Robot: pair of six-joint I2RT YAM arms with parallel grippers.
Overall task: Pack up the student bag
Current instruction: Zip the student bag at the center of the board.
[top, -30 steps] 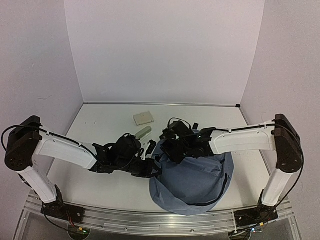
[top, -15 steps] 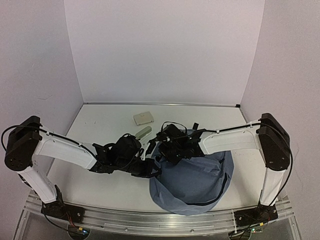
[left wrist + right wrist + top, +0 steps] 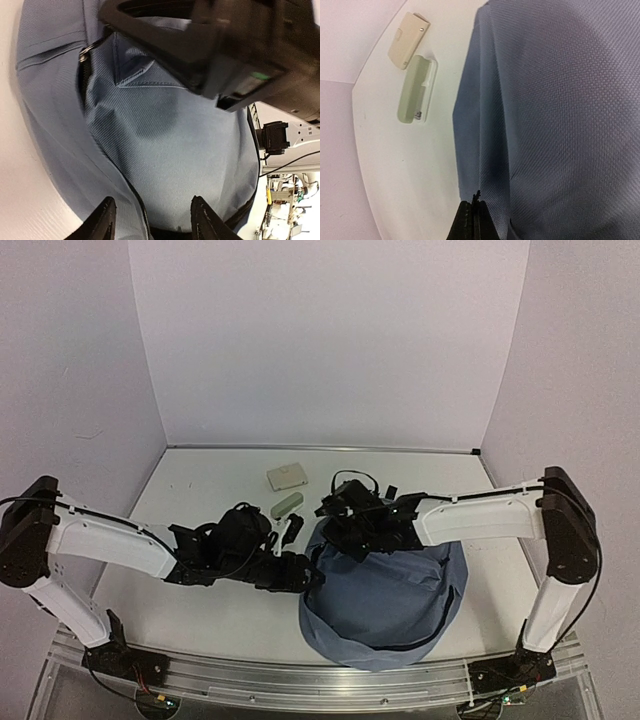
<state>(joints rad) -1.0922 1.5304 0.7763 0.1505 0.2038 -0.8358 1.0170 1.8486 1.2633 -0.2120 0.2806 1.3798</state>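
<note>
The student bag [image 3: 390, 595] is a soft grey-blue backpack lying at the near centre-right of the table. My left gripper [image 3: 306, 576] sits at the bag's left edge. In the left wrist view it [image 3: 152, 222] is open, its two fingertips [image 3: 105, 220] spread apart, with bag fabric [image 3: 170, 150] and a dark seam beyond them and nothing held. My right gripper [image 3: 330, 532] is over the bag's upper left rim. In the right wrist view it [image 3: 476, 210] is shut, with a raised fold of the bag's fabric [image 3: 495, 150] running into the tips.
A small beige case [image 3: 287, 476] [image 3: 408, 40] and a pale green case [image 3: 288, 503] [image 3: 416, 95] lie on the white table [image 3: 210, 500] behind the bag's left side. The right arm's black body [image 3: 225, 45] hangs close above the left gripper.
My left gripper has opened and let go of the bag's edge, and its arm has drawn slightly left. My right gripper has shut on the bag's rim.
</note>
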